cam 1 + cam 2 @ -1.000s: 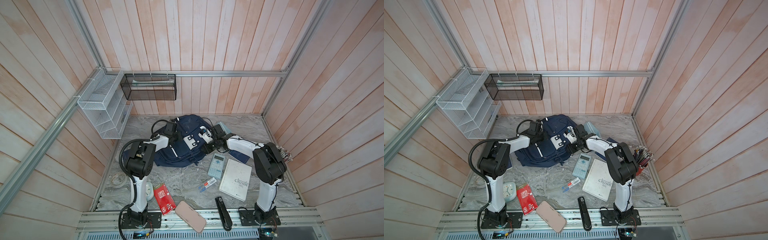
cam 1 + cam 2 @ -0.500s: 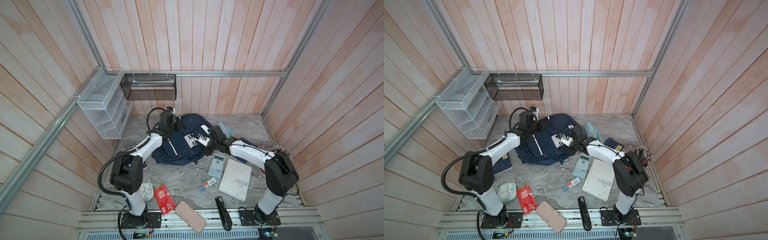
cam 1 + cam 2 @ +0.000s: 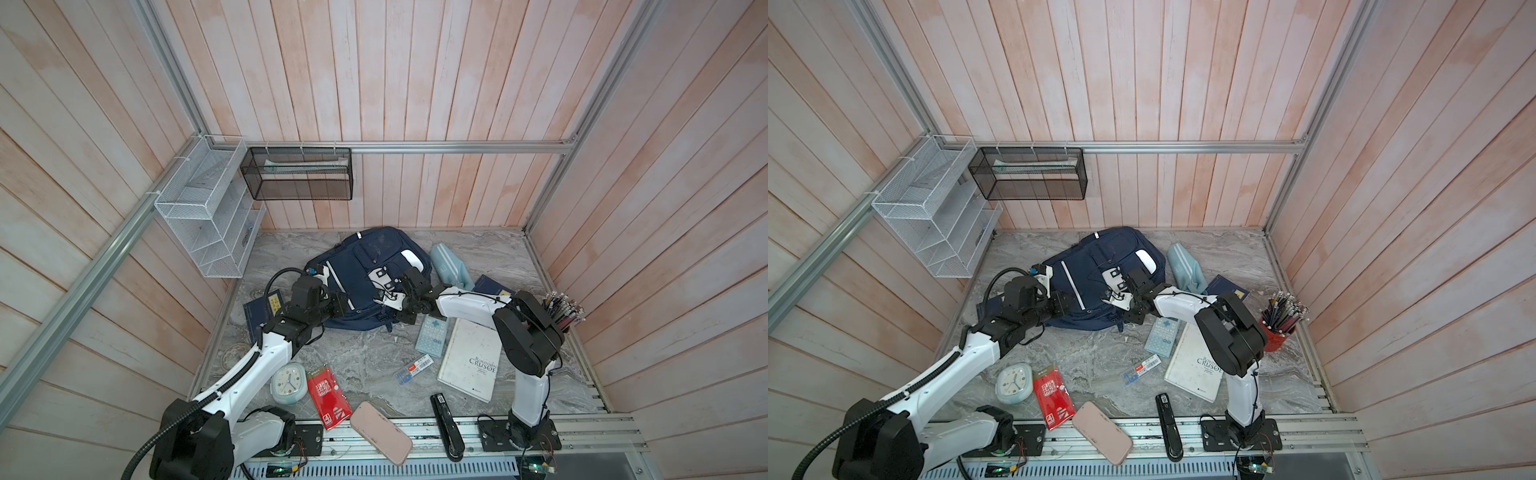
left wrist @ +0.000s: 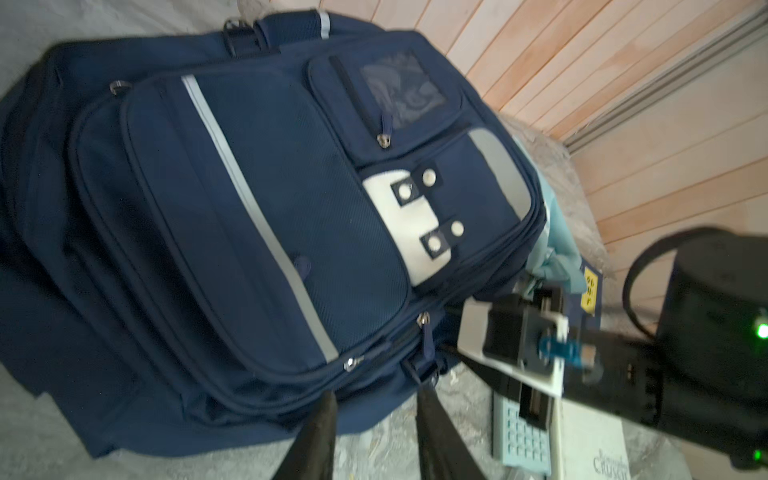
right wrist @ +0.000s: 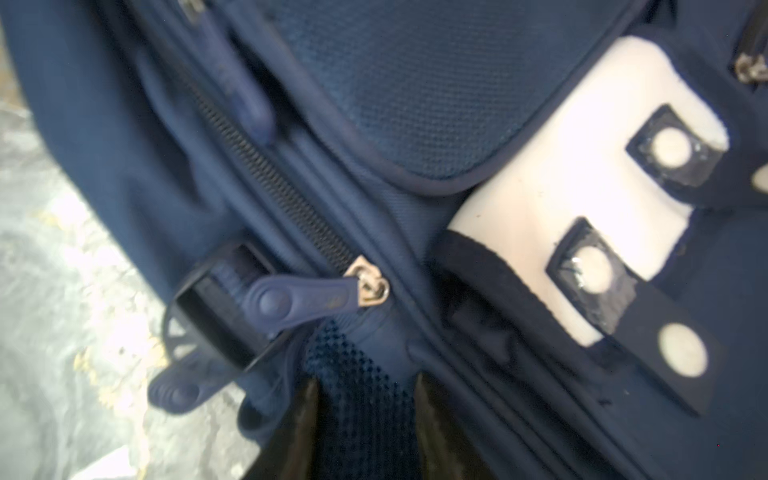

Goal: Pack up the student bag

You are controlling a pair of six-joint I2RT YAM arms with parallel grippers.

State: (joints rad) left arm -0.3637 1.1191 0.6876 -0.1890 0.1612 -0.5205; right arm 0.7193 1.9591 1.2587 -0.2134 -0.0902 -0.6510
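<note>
The student bag (image 3: 365, 278) (image 3: 1100, 286), navy with white stripes and studded white patches, lies flat at the back middle of the table in both top views. My left gripper (image 3: 343, 302) (image 3: 1068, 304) is at the bag's near left edge. In the left wrist view it (image 4: 376, 395) stands open, its tips in the air above the bag's near edge. My right gripper (image 3: 388, 307) (image 3: 1121, 304) is at the bag's near right corner. In the right wrist view it (image 5: 365, 386) is part open over navy mesh fabric of the bag (image 5: 415, 104), beside a zip pull (image 5: 307, 299).
A calculator (image 3: 432, 334), a white book (image 3: 471, 361) and a pencil cup (image 3: 561, 311) lie right of the bag, a light-blue pouch (image 3: 446, 262) behind them. A clock (image 3: 288, 382), red packet (image 3: 328, 392), pink case (image 3: 380, 432) and stapler (image 3: 444, 428) line the front edge.
The left arm reached to the bag's far left side, then drew back to its near left edge, opening on the way. The right gripper's jaws narrowed over the mesh fabric.
</note>
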